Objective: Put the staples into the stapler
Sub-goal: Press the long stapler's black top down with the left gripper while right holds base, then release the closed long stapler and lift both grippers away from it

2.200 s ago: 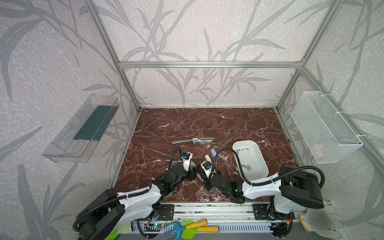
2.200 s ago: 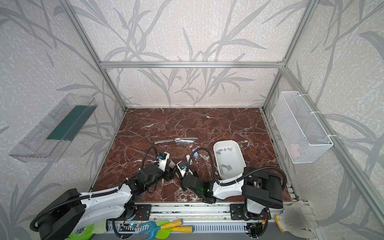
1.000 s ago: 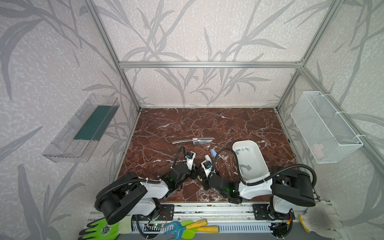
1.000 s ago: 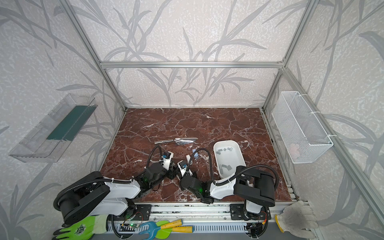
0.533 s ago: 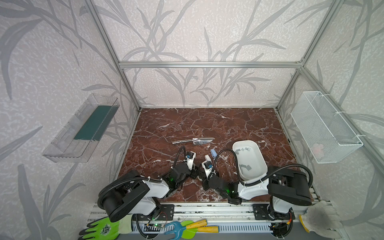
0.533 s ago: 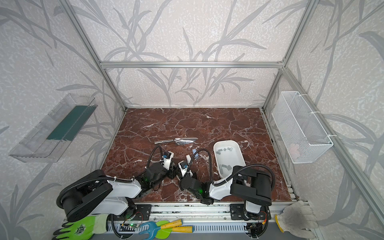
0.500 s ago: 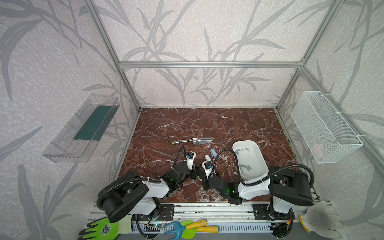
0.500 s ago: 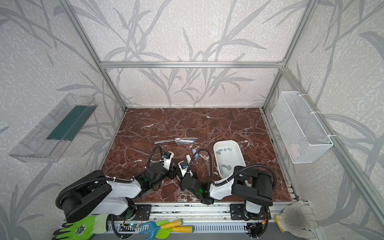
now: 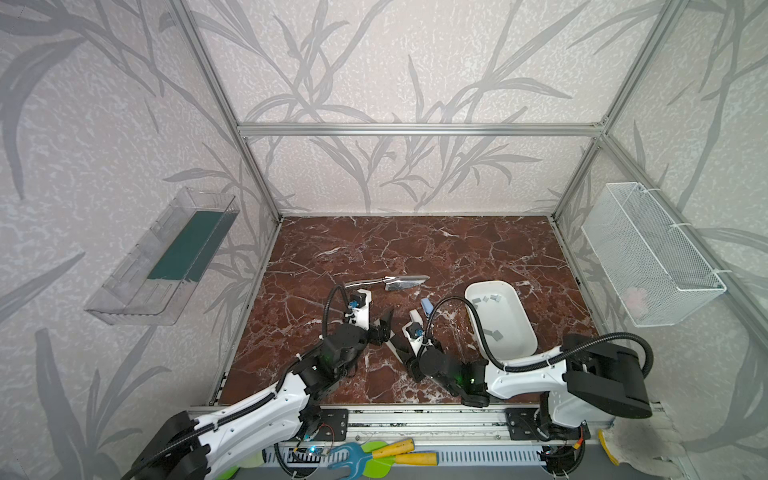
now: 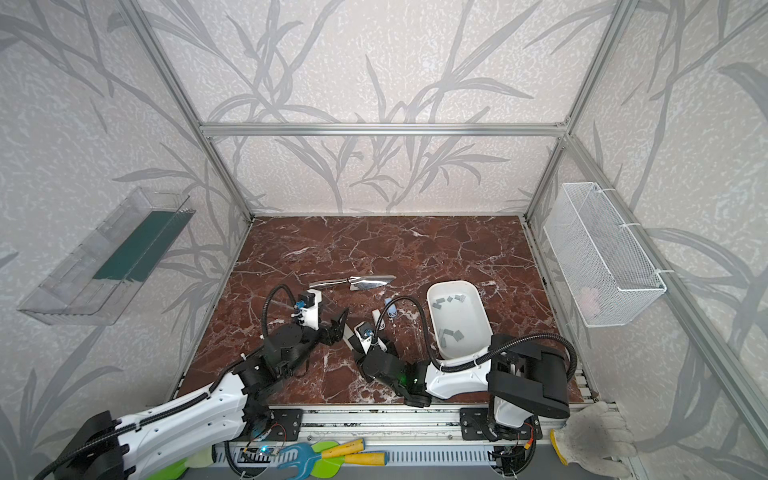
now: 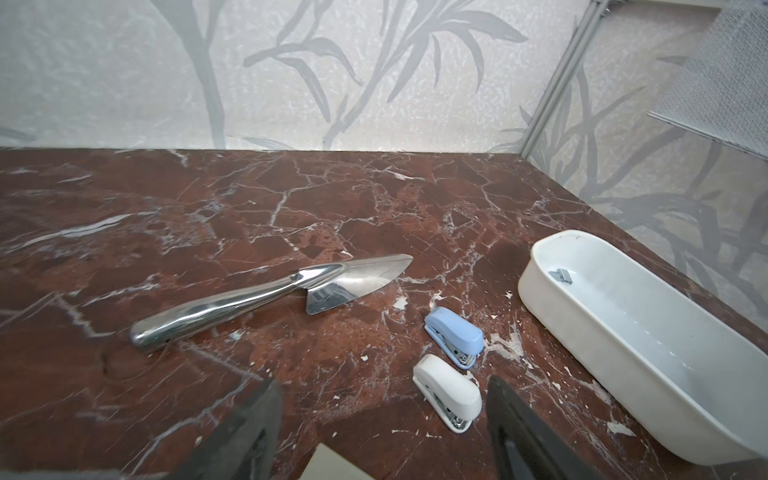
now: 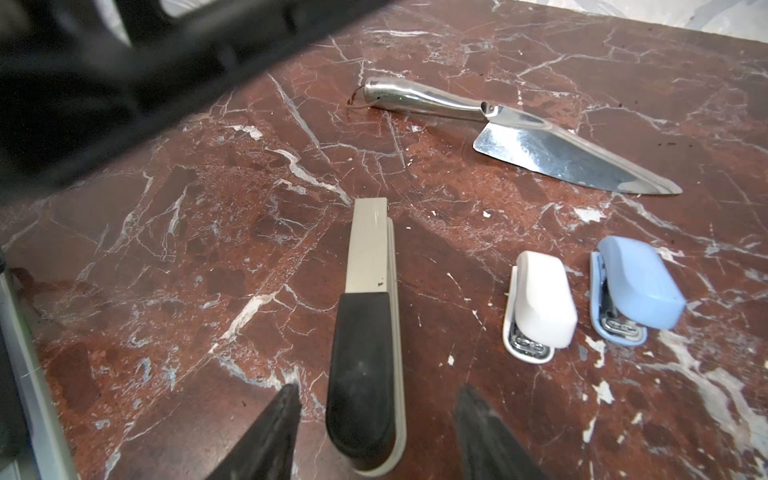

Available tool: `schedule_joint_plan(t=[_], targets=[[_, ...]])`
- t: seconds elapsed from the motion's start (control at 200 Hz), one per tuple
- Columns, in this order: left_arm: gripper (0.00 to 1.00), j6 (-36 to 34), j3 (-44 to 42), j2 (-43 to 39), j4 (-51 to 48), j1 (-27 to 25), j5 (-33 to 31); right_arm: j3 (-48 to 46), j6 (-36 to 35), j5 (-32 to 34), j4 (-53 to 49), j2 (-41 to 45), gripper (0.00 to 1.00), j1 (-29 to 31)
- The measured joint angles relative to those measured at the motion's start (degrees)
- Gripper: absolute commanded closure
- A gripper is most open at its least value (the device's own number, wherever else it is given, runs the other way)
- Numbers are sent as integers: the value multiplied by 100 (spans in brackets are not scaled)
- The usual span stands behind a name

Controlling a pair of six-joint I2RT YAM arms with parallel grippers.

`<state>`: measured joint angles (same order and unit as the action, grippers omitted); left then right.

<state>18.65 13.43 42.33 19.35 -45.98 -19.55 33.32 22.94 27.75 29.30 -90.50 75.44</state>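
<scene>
— Where do your pincers stand?
— Both are low over the marble tabletop (image 9: 415, 245), toward its front edge and near one another. My left pincer (image 11: 382, 384) is spread wide with nothing between its fingers. Only a pale corner of the long stapler (image 11: 328, 465) shows at the rim of that wrist view. My right pincer (image 12: 378, 390) is apart as well. Its fingers (image 12: 274, 428) straddle the black end of the long stapler, with a strip of bare marble showing on either side, so I am clamped on nothing.
— How does that stapler lie?
— Flat on the marble, black end toward my right wrist, pale nose pointing away from it.
— And what goes into it?
— The staples (image 9: 494, 296) lie in the white tub (image 9: 488, 283) on the right of the table. In both top views a few small grey strips sit at its far end and a few more nearer the front. My left wrist view catches one strip by the tub's far wall.
— What else is about?
— A white mini stapler (image 12: 540, 307) and a blue mini stapler (image 12: 640, 282) lie side by side, just apart, between the long stapler and the tub. A steel cake server (image 9: 386, 282) lies flat farther back, handle to the left, blade to the right, touching none of them.
</scene>
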Motion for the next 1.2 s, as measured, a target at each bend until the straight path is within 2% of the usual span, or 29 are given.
schedule_joint_plan(t=[0.175,0.365,0.57,0.855,1.11,1.2], targets=[[15,243,74,-782,-1115,107,-634,205,-9,-15,-52,-365,40,0],[15,546,243,-874,-1867,444,-957,654,-46,-2,-103,-822,48,0],[15,789,243,-820,-2153,1036,-737,1032,59,136,-308,-1220,64,-74],[15,1058,304,-293,-2170,1650,-409,1364,306,260,-669,-1384,76,-245],[15,1207,531,-24,-2098,1891,-127,1893,702,514,-1099,-1685,80,-435],[14,1239,531,-24,-2107,1926,-76,2135,879,719,-1464,-1766,85,-457]])
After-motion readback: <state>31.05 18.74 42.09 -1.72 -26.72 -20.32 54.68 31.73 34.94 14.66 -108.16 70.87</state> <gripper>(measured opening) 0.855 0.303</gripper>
